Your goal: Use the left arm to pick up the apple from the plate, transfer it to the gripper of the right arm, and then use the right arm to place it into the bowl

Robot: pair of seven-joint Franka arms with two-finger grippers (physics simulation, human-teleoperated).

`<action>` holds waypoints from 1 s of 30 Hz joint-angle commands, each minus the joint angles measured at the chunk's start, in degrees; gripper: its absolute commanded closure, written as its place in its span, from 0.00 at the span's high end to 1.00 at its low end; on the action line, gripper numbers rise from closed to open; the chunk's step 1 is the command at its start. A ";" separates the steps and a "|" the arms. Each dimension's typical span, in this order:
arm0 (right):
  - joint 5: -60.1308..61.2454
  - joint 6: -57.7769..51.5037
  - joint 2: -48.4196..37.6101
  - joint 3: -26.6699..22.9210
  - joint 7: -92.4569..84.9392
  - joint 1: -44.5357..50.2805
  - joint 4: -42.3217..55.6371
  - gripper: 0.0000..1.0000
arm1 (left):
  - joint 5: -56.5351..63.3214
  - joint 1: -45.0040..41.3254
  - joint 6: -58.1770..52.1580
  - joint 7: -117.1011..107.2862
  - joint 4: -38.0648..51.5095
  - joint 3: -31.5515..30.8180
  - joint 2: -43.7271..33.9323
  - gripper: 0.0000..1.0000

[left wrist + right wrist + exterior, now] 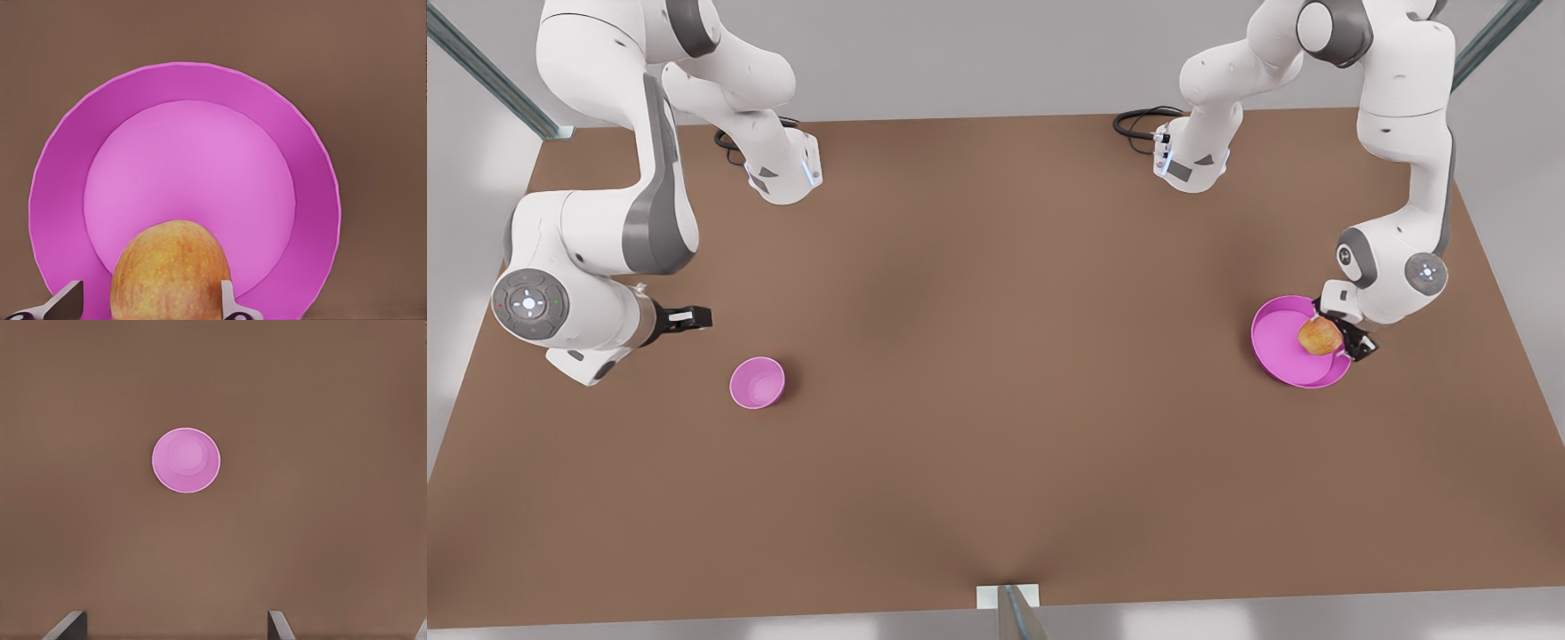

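The yellow-orange apple (1319,336) (171,273) rests on the wide pink plate (1276,356) (193,87) at the front view's right. My left gripper (1338,336) (150,288) is down at the plate, open, with one finger on each side of the apple. One finger touches the apple's side and the other stands a little apart from it. The small deep pink bowl (757,382) (186,460) sits at the front view's left. My right gripper (694,316) (175,619) waits open and holds nothing, hovering above the table just off the bowl.
Bare brown tabletop (996,356) stretches between bowl and plate. Both arm bases (783,173) (1192,164) stand at the table's far edge, each with a black cable. A metal post (1009,609) rises at the near edge.
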 commanded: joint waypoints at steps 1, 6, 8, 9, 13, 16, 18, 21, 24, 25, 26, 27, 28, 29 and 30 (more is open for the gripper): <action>-0.24 0.00 -0.07 0.00 -0.08 0.03 0.08 1.00 | 0.05 0.40 0.90 8.71 -0.37 0.13 -0.01 1.00; -0.24 0.00 0.37 0.00 -0.08 0.03 0.25 1.00 | 0.05 0.40 -0.50 5.37 -1.08 0.21 -0.01 1.00; -0.33 0.00 0.64 0.00 -0.08 0.03 0.34 1.00 | 0.05 0.40 -0.59 5.02 -1.08 0.21 0.25 1.00; -0.33 0.00 0.72 0.00 -0.08 0.03 0.34 1.00 | 0.05 0.40 -0.50 5.02 -0.99 0.21 0.43 1.00; -0.42 0.00 0.72 0.00 -0.08 -0.05 0.34 1.00 | 0.05 0.40 -0.33 4.93 -0.99 0.21 1.05 1.00; -0.42 0.00 0.73 0.00 -0.08 -0.05 0.34 1.00 | 0.05 0.40 -0.33 4.93 -0.99 0.21 1.13 1.00; -0.42 0.00 0.90 0.00 -0.08 -0.14 0.34 1.00 | 0.05 0.40 -0.33 4.93 -0.99 0.21 1.49 1.00; -0.50 0.00 1.16 0.00 -0.08 -0.14 0.34 1.00 | 0.05 0.40 -0.33 3.79 -0.90 0.21 1.84 1.00; -0.50 0.00 1.17 -0.08 -0.08 -0.05 0.34 1.00 | 0.05 0.32 -0.24 2.47 -0.81 0.21 2.19 1.00; -0.50 0.00 1.17 -0.08 -0.08 -0.14 0.43 1.00 | 0.05 0.32 -0.06 2.47 -0.73 0.21 2.36 1.00; -0.50 0.00 1.25 -0.08 -0.17 -0.23 0.43 1.00 | -0.04 0.32 0.02 2.38 -0.73 0.21 2.54 1.00; -0.50 0.00 1.25 -0.08 -0.17 -0.32 0.43 1.00 | 0.05 0.32 0.02 2.38 -0.64 0.21 2.80 1.00; -0.50 0.00 1.25 -0.08 -0.08 -0.23 0.43 1.00 | -0.04 0.40 0.11 2.38 -0.64 0.21 3.07 1.00; -0.50 0.00 1.25 -0.08 -0.08 -0.32 0.43 1.00 | 0.05 0.40 0.20 1.33 -0.55 0.21 3.24 1.00; -0.50 0.00 1.25 -0.08 -0.08 -0.32 0.43 1.00 | 0.05 0.40 0.29 1.24 -0.55 0.21 3.59 1.00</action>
